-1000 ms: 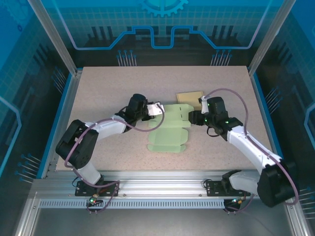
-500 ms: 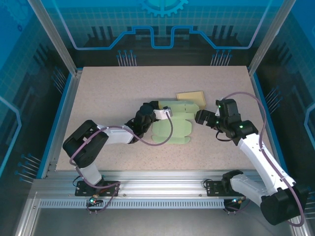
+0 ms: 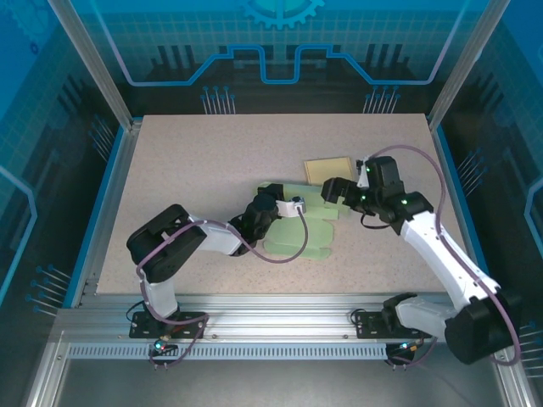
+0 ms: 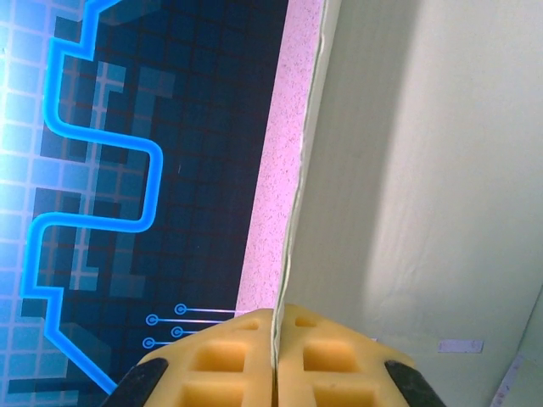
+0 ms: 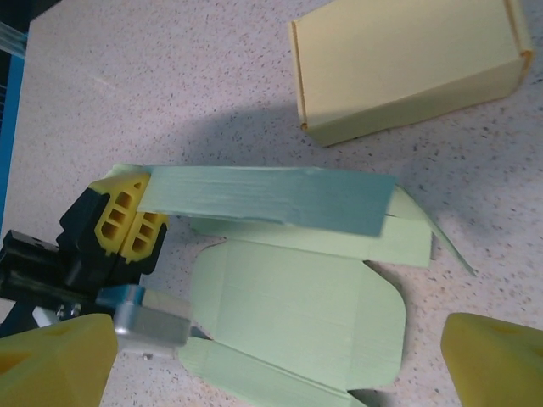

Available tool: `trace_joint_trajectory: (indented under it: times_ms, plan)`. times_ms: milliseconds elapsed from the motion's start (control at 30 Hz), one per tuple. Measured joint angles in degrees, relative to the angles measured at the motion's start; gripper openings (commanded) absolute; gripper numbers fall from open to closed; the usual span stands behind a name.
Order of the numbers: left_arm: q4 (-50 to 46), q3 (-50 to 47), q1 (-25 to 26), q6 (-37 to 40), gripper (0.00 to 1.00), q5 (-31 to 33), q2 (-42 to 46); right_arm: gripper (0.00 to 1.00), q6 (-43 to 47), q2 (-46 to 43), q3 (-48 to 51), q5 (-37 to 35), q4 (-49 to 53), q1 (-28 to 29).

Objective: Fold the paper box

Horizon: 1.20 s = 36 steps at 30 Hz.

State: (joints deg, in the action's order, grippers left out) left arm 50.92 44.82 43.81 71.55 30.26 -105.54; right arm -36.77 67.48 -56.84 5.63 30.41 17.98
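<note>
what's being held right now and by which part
Left gripper pinches the green paper box by the edge of its raised flap; right gripper is open, holding nothing.

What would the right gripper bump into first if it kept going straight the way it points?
Most likely the green paper box: the right gripper, wide open, aims at its flat panel on the table, beside the raised flap pinched by the left gripper. Depth is unclear.

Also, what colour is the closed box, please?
The closed box is pale yellow, clearest in the right wrist view.
</note>
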Motion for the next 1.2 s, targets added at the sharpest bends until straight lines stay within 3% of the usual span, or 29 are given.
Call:
trace_joint_trajectory:
  times_ms: [433,1200]
  plan:
    - [1.1,0.2,1.1,0.4,0.09,2.7,-2.5,0.87,1.0,14.4,-7.5,3.7,-2.8,0.3]
    - [5.3,0.7,1.9,0.5,0.10,7.2,-5.3,0.82,-3.8,18.9,-3.0,6.8,-9.9,0.4]
